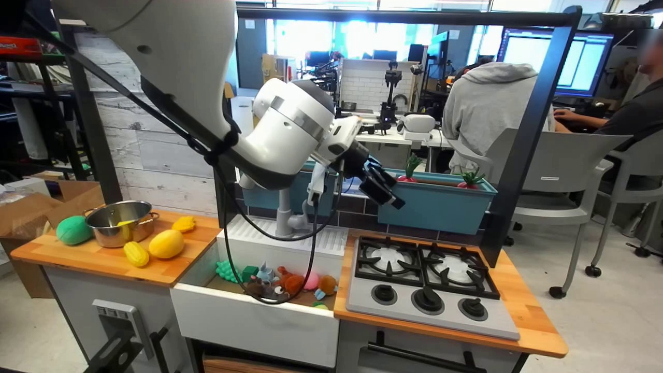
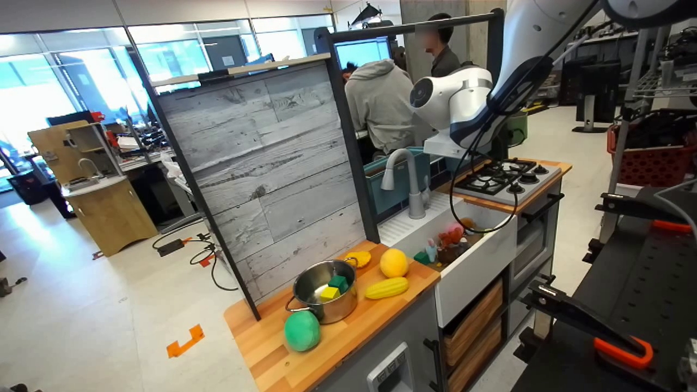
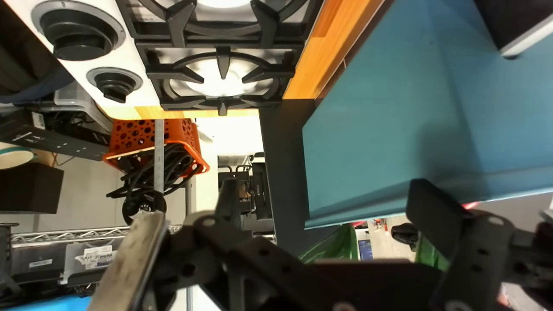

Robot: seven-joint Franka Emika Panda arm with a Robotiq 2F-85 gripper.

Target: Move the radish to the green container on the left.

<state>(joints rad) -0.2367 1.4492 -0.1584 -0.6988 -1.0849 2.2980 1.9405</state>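
Two radishes, a nearer radish [image 1: 409, 177] and a farther radish [image 1: 469, 183], stand with green leaves up in the right teal bin [image 1: 435, 207]. In the wrist view, green leaves [image 3: 328, 248] and a bit of pink show beyond the bin rim. My gripper [image 1: 392, 190] is open and empty, just outside the bin's left front. In the wrist view my gripper [image 3: 324, 192] has its fingers wide apart, with the bin wall [image 3: 371, 151] beyond. A bright green rounded thing [image 1: 74, 230] sits beside the steel pot; no opening shows. It also shows in an exterior view [image 2: 302, 330].
A left teal bin [image 2: 400, 179] hangs behind the faucet [image 2: 416, 196]. The steel pot [image 2: 343, 310] holds blocks. Yellow toys lie beside it. The sink [image 1: 254, 326] holds several toys. The stove [image 1: 424, 269] lies below my gripper; a dark post [image 1: 536, 134] stands right.
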